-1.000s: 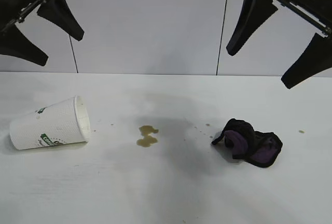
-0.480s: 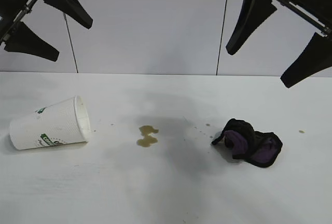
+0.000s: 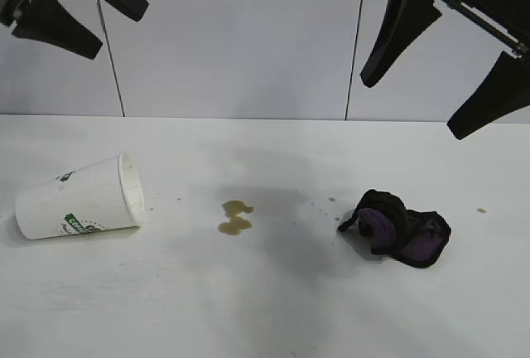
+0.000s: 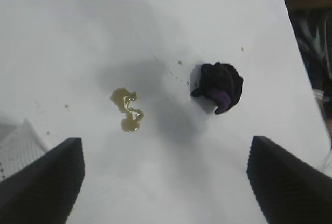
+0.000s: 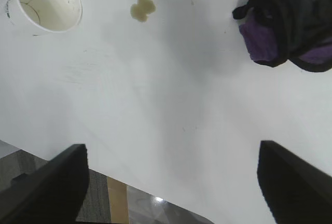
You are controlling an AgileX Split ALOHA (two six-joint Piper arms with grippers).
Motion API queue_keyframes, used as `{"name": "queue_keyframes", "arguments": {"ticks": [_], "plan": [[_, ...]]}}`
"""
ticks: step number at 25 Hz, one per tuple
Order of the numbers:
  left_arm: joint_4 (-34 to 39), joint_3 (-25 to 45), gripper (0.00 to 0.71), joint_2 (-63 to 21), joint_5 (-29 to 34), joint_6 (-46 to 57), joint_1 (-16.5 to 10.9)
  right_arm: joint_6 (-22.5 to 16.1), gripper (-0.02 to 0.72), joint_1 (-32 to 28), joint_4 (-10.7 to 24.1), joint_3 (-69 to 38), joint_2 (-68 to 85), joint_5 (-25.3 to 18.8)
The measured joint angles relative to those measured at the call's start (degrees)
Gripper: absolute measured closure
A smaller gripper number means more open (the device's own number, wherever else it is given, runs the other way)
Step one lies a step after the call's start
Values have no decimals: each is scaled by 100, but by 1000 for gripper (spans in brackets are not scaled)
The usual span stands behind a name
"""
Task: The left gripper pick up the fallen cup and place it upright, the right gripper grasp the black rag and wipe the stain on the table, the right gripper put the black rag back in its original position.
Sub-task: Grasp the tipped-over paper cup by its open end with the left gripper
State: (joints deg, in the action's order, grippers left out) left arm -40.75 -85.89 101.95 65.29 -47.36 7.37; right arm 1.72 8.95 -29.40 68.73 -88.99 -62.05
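Lying on its side, the cup (image 3: 80, 196) sits well below the left gripper's (image 3: 80, 6) spread, empty fingers.

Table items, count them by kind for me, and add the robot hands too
White textured paper cup, lying on its side: 1
Crumpled black rag with purple lining: 1
Yellowish-brown liquid stain: 1
Black two-fingered hands, both open above the white table: 2, left hand and right hand
Total: 5
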Motion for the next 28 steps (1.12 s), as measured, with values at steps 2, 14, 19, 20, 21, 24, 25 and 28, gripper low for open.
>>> {"name": "queue_keyframes", "arguments": {"ticks": [2,14,19,20,21,24,25,28], "plan": [[864,-129,93,0,75,-450,322,1,94,0,0,0,0,0],[4320,-148,93,261,-719,-631,1857,21,94,0,0,0,0,7],[4404,-148,93,569,-813,-545,1867,30,94,0,0,0,0,7],[4411,-148,93,637,-813,-545,1867,37,94,0,0,0,0,7],[4416,-148,93,701,-813,-540,1867,52,94,0,0,0,0,7],[4436,-61,93,834,-828,-533,1867,89,94,0,0,0,0,7],[4476,-23,93,873,-828,-533,1867,94,94,0,0,0,0,7],[4671,113,93,978,-854,-538,1867,114,94,0,0,0,0,7]]}}
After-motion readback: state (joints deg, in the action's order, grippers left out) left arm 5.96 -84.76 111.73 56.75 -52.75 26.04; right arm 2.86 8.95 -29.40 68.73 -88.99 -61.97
